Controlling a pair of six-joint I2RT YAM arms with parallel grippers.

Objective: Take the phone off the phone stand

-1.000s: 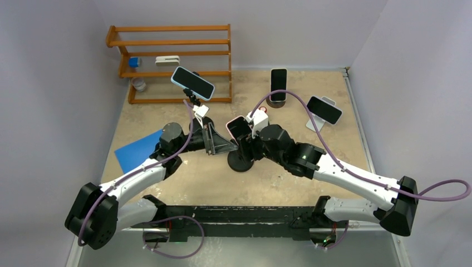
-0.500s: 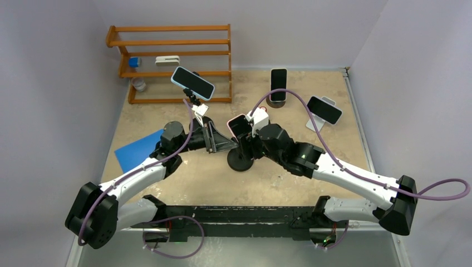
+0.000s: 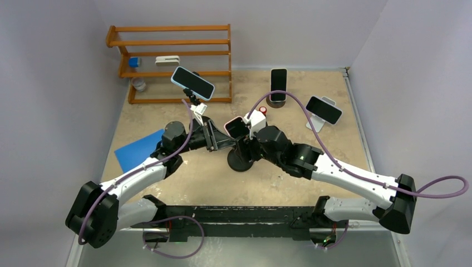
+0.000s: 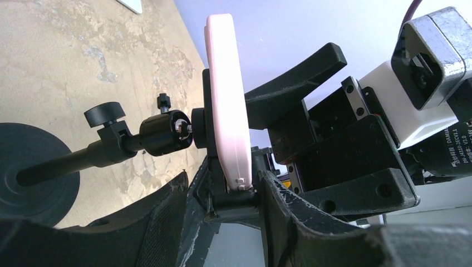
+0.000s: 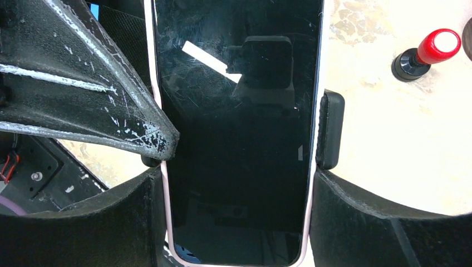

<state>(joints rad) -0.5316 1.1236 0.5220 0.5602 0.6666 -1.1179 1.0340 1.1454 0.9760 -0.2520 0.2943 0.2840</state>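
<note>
pink-cased, black-screened phone (image 5: 239, 111) remains clamped on the black round-based phone stand (image 3: 240, 161) at mid worktop (image 3: 250, 83). right end effector (image 5: 239, 183) grips its long edges. left end effector (image 4: 228, 189) has narrowed onto the clamp (image 4: 229, 199). the phone has shifted slightly left, so extraction appears to be starting.

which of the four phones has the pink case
The centre phone, on the black stand. The rack-side phone is blue-edged; the back phone and right phone show no pink.
</note>
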